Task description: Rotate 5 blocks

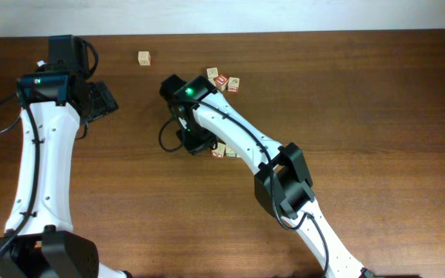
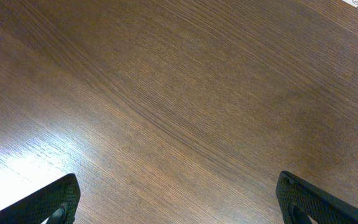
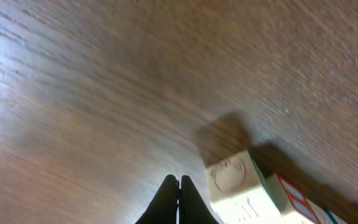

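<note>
Three printed blocks [image 1: 224, 153] lie side by side at the table's middle, partly hidden under my right arm. The right wrist view shows them close up: a pale block [image 3: 234, 179] with a green edge, and one with red print [image 3: 298, 200] touching it on the right, then a third. My right gripper [image 1: 194, 144] [image 3: 179, 185] is shut with nothing in it. It is low over the table, just left of the pale block. More printed blocks [image 1: 233, 84] sit in a small cluster farther back. My left gripper [image 1: 103, 99] [image 2: 178, 186] hangs open over bare wood at the far left.
In the back cluster, a cube with a red top [image 1: 222, 80] sits between two others. A lone pale cube [image 1: 144, 58] stands near the back edge, left of centre. A white corner of something [image 2: 357, 3] shows at the top right of the left wrist view.
</note>
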